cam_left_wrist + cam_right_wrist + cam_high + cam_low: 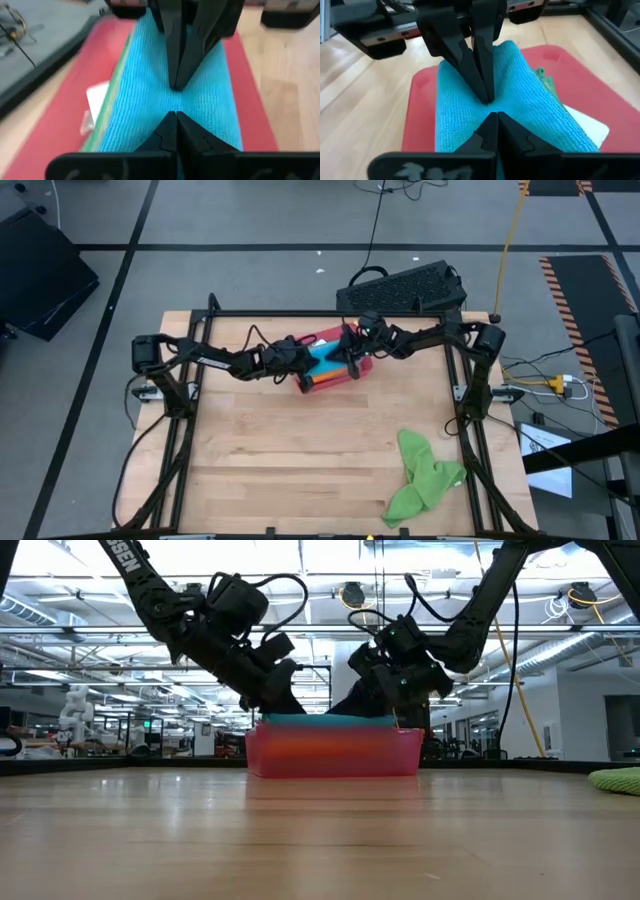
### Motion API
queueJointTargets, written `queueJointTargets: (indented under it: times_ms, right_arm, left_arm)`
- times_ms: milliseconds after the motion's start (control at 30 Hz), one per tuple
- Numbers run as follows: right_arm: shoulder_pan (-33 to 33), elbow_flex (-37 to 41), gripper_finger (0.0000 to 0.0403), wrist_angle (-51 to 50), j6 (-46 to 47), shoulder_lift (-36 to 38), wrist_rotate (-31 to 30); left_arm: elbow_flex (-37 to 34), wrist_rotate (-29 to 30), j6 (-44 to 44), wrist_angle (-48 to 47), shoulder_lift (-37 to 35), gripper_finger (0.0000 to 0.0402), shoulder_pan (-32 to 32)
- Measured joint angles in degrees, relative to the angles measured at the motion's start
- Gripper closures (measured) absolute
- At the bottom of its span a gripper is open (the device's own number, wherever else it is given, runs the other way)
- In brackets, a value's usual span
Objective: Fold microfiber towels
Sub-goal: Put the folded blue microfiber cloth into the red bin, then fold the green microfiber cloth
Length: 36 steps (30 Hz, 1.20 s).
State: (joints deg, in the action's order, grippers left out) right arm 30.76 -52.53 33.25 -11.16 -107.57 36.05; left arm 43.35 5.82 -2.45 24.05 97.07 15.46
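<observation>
A folded bright blue towel lies on top of a stack in the red tray at the far middle of the table. A green towel edge shows under it. My left gripper comes from the table's left and my right gripper from its right. Both are shut, slant down, and meet tip to tip over the middle of the blue towel. A bright green towel lies crumpled on the table near the right front corner. My left gripper has its shut fingertips at the middle of the blue towel's top face, slanting down from the table's left; whether they touch the cloth, I cannot tell. My right gripper has its shut fingertips at the same spot, slanting down from the right; whether they touch, I cannot tell.
A white label lies in the tray beside the stack. A black box-like case sits beyond the table's far edge. Bare wood spreads from the tray to the near edge.
</observation>
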Motion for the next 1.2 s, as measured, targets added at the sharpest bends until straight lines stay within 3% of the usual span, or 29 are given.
queueJointTargets:
  times_ms: [267, 433, 733, 967, 1200]
  right_arm:
    - [0.0, 0.0, 0.0403, -0.2, 0.0, 4.6, 0.1]
    - [0.0, 0.0, 0.0403, -1.7, 0.7, 7.9, 0.2]
    - [-1.6, -0.1, 0.0403, -15.5, 0.4, 16.0, 0.1]
    - [-8.3, -0.2, 0.0403, -31.0, 0.4, 22.7, -0.9]
    - [-19.6, -0.2, 0.0403, -45.6, 1.9, 28.5, -12.0]
  left_arm:
    - [0.1, 0.4, 1.3, -1.3, -5.9, 0.0384, -0.3]
    - [0.1, 1.9, 2.4, -4.0, -10.4, 0.0395, -1.3]
    - [0.2, 7.7, 2.6, -9.4, -16.7, 0.0387, -7.6]
    - [0.2, 9.4, 1.4, -9.5, -17.1, 0.0394, -15.3]
    - [0.2, 17.6, -2.7, -9.6, -17.1, 0.0381, -24.8]
